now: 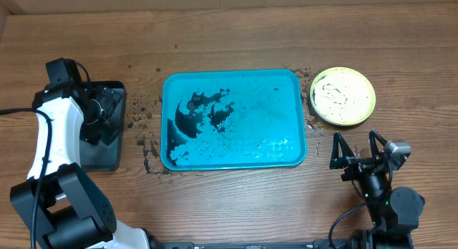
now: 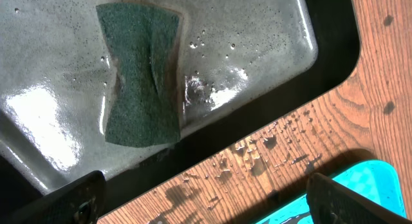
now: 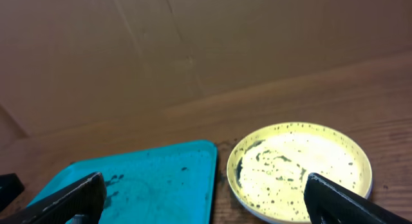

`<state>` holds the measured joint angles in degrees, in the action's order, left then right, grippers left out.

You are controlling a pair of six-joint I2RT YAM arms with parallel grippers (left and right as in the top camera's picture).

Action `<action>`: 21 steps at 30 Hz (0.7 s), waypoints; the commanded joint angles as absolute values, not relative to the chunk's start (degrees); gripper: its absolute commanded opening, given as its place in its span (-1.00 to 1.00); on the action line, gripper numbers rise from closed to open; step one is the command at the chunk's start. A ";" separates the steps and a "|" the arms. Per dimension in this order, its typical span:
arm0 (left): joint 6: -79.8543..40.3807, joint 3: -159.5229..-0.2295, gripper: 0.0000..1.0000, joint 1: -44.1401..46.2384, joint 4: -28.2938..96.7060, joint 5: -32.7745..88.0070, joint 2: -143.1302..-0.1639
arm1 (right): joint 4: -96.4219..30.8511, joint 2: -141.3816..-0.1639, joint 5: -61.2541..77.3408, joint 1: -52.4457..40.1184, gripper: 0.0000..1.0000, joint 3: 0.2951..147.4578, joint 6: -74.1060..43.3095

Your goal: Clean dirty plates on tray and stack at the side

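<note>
While both pincers gape, left pincer (image 2: pixel 206 208) over sponge (image 2: pixel 141 76); plate (image 1: pixel 343 96) just off tray's (image 1: pixel 232 73) 2 o'clock corner, right pincer (image 1: pixel 354 134) 4 o'clock.

bright, even light from above, warm on the wooden table (image 1: pixel 236 206). the teal tray (image 1: pixel 286 88) carries small white glints near its lower right. in the left wrist view the wet grey tray (image 2: pixel 270 31) glares in hard white patches, soft shadows on the wood below. the right wrist view is soft, the lime plate (image 3: pixel 302 166) washed out
</note>
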<state>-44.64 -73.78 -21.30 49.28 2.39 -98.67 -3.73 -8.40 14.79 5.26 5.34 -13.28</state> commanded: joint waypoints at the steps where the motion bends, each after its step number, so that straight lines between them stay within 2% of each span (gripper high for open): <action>1: -44.14 -74.48 1.00 -21.08 49.23 2.42 -98.13 | -1.06 -5.43 14.00 5.50 1.00 2.55 -13.02; 11: -44.14 -74.48 1.00 -21.08 49.23 2.42 -98.13 | -2.07 -0.12 11.84 5.50 1.00 0.45 -5.91; 21: -44.16 -74.48 1.00 -21.08 49.23 2.42 -98.13 | -3.95 -0.16 8.84 5.50 1.00 0.47 -5.74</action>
<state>-44.64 -73.78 -21.30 49.30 2.39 -98.67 -4.19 -0.62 9.96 5.26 1.06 -6.50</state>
